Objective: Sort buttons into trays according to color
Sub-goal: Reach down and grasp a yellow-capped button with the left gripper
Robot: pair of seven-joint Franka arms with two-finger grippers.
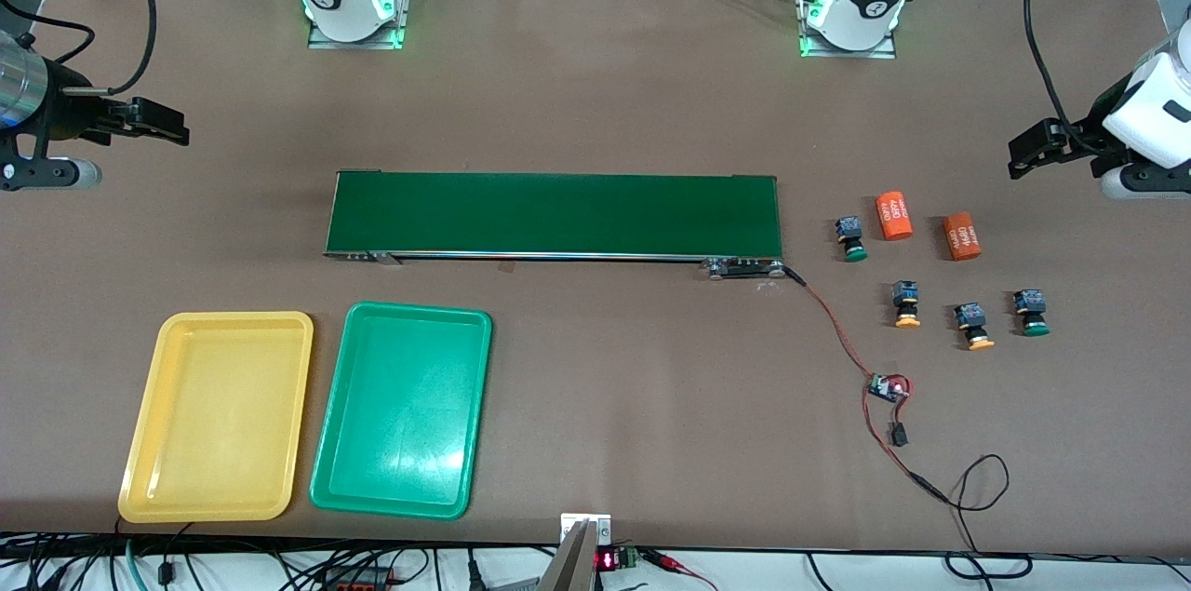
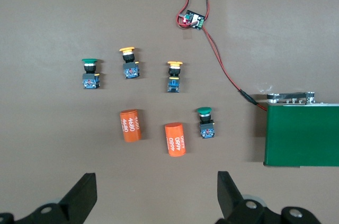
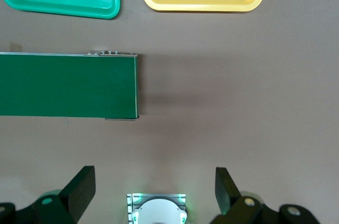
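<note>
Two hands wide open and empty, left hand [image 2: 153,197] over table, right hand [image 3: 153,192] likewise.

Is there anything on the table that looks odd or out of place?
Nothing is spilled or broken. Only two orange cylinders lie on their sides among the four buttons, and they match neither tray.

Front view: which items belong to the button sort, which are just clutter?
Job: green buttons; orange-yellow buttons; yellow tray; green tray.
Clutter: orange cylinders; conveyor belt; small circuit board with wires.
</note>
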